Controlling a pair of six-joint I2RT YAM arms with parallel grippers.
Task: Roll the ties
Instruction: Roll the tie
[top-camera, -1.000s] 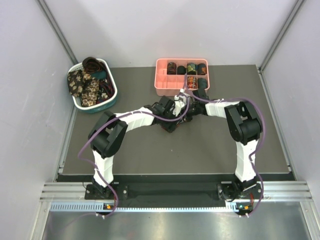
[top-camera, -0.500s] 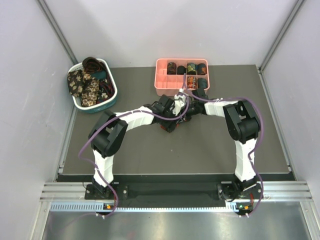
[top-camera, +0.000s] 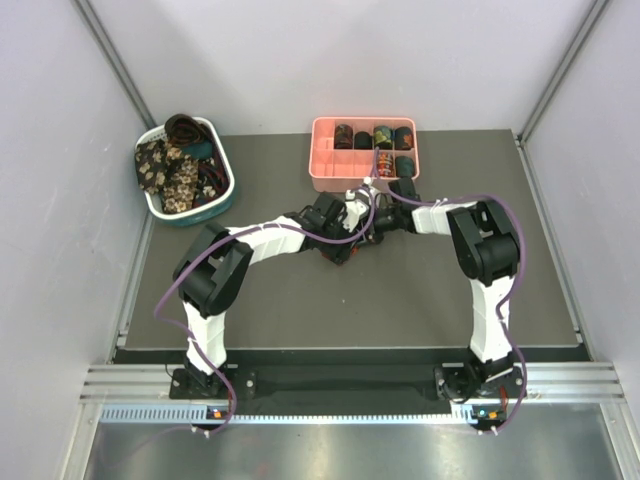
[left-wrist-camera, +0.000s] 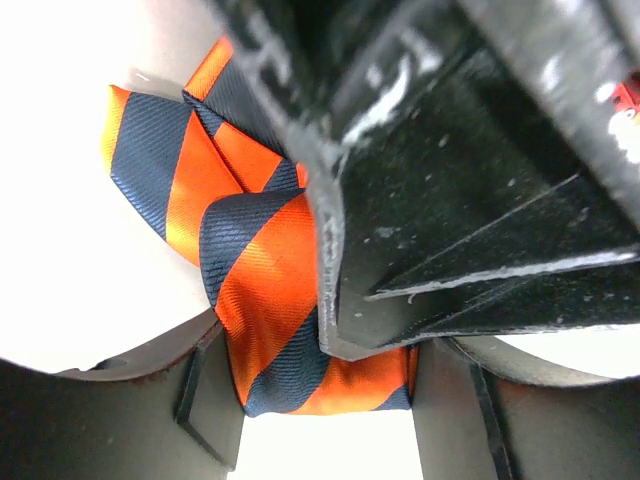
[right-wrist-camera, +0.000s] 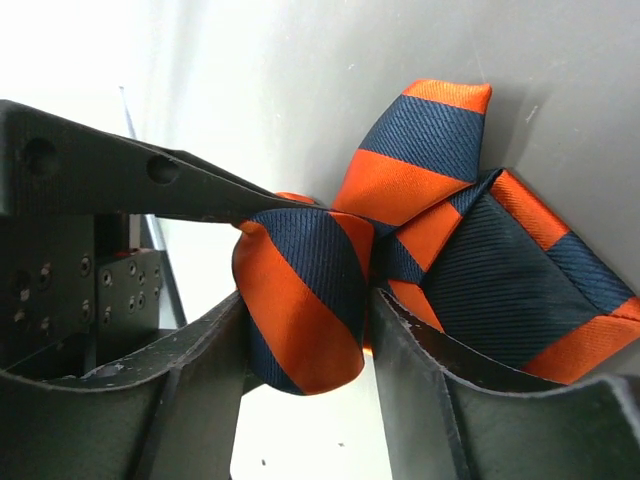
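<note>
Mid-roll on the striped tie (right-wrist-camera: 300, 310), bunched on the worktop (top-camera: 420, 290) near the pink tray (top-camera: 325, 178): both jaws, partly parted, pinch its folds. Next I need tighter winding, without slipping

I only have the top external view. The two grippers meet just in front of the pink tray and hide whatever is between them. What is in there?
Observer: A striped tie, orange and dark blue. It is bunched in loose folds, not a neat coil.
Operator: Does the right gripper have hold of it?
Observer: Yes. In the right wrist view, one fold fills the gap of the right gripper and touches both fingers.
</note>
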